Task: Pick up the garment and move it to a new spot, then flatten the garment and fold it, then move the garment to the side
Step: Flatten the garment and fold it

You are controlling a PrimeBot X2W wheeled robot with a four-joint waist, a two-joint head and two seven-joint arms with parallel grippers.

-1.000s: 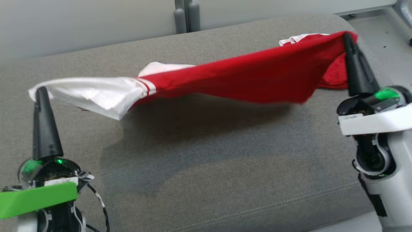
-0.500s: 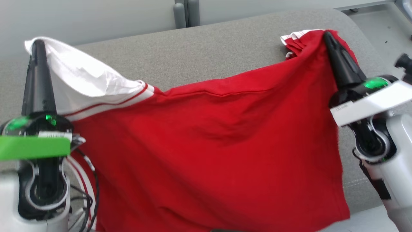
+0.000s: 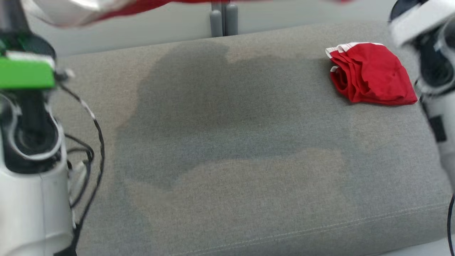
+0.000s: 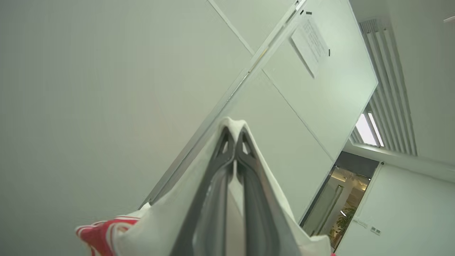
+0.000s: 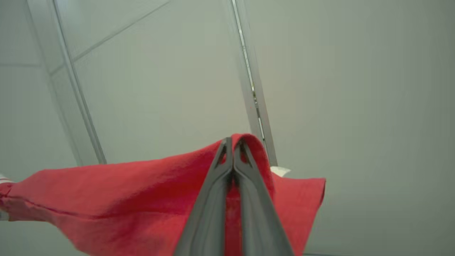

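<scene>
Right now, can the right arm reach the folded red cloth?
Probably not: right pincer is shut on the lifted garment. The folded cloth lies uncovered near that arm, so once freed, likely yes.

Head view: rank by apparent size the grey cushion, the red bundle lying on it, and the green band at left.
grey cushion
red bundle
green band, which sits nearer the camera, so looks inflated

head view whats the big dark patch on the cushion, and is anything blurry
Head view: soft shadow on the cushion, probably from the lifted garment, which is motion-smeared along the top edge; right wrist view: fingers sharp.
</scene>
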